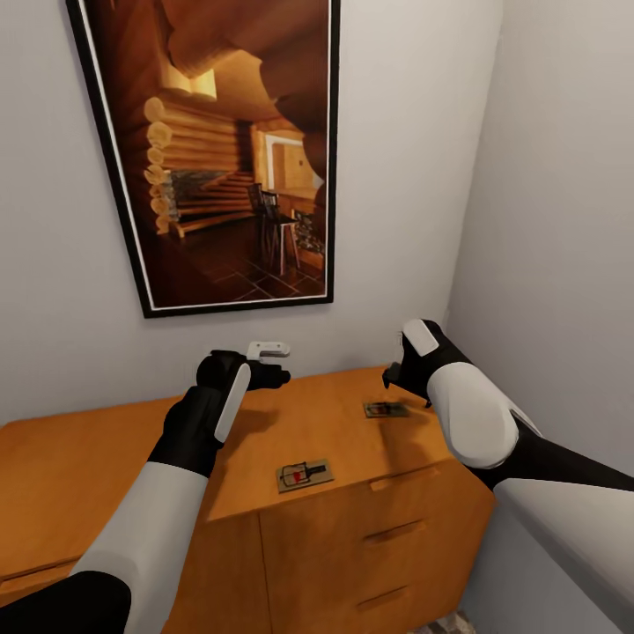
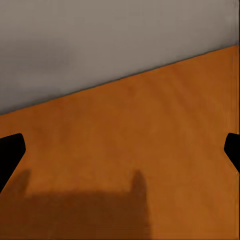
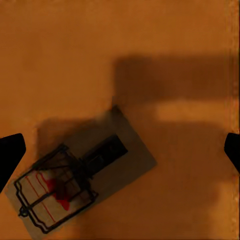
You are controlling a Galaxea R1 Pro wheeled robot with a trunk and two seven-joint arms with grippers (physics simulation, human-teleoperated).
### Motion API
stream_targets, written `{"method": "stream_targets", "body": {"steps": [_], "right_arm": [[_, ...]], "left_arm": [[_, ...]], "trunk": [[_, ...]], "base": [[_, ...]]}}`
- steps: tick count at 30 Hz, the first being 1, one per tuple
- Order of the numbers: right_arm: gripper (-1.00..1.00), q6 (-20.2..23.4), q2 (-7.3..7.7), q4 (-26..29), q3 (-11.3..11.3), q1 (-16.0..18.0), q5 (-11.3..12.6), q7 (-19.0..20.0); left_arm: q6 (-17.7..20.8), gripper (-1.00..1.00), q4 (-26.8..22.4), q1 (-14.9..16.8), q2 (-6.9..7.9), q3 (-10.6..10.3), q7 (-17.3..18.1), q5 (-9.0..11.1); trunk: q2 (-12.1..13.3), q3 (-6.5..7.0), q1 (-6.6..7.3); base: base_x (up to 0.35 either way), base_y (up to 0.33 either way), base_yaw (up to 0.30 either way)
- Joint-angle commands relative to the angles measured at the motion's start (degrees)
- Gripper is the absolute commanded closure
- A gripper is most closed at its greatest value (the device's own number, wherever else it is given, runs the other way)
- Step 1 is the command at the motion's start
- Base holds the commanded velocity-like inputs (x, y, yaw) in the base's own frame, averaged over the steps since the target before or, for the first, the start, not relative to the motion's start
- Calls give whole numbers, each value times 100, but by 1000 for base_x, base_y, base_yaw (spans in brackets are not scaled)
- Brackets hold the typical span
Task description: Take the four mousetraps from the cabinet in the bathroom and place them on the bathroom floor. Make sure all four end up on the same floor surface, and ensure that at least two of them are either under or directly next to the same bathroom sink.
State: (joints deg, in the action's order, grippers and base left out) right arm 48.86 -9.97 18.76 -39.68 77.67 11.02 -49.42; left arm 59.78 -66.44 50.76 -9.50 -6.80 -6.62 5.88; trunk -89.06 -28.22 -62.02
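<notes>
Two mousetraps lie on top of the orange-brown cabinet [image 1: 106,467]. One mousetrap [image 1: 305,475] rests near the front edge, above the drawers. The other mousetrap [image 1: 386,409] lies toward the right end, just below my right gripper [image 1: 394,374]. In the right wrist view that gripper [image 3: 120,155] hovers open over this tan trap [image 3: 85,175], whose dark wire and red spot are plain, and the fingers are not touching it. My left gripper [image 1: 262,372] hangs open over the bare back part of the cabinet top [image 2: 150,150], close to the wall, with nothing between its fingers.
A large framed picture [image 1: 229,150] of a log interior hangs on the grey wall behind the cabinet. A second wall closes the corner on the right. A small white fitting [image 1: 268,350] shows just above the left gripper. A sliver of patterned floor [image 1: 445,623] appears beside the cabinet.
</notes>
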Motion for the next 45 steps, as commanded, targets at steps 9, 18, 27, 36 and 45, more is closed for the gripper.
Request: {"method": "stream_targets", "body": {"steps": [9,18,27,36,45], "right_arm": [[-100,-1,-3,14,-12,2,58,-54],[-100,-36,-3,17,-21,2,64,-53],[-100,-49,-3,28,-25,2,67,-50],[-100,-58,-3,31,-30,2,72,-43],[-100,-61,-3,31,-25,2,75,-41]], "left_arm": [[22,-100,-5,4,1,-5,-59,62],[22,-100,-1,4,1,-5,-59,62],[22,-100,0,4,1,-5,-59,62],[22,-100,11,4,1,-5,-59,69],[22,-100,24,4,1,-5,-59,71]], "trunk": [[-4,-7,0],[-4,-7,0],[-4,-7,0],[-4,-7,0],[-4,-7,0]], "base": [[0,0,-231],[0,0,-46],[0,0,-8],[0,3,-1],[0,161,0]]}}
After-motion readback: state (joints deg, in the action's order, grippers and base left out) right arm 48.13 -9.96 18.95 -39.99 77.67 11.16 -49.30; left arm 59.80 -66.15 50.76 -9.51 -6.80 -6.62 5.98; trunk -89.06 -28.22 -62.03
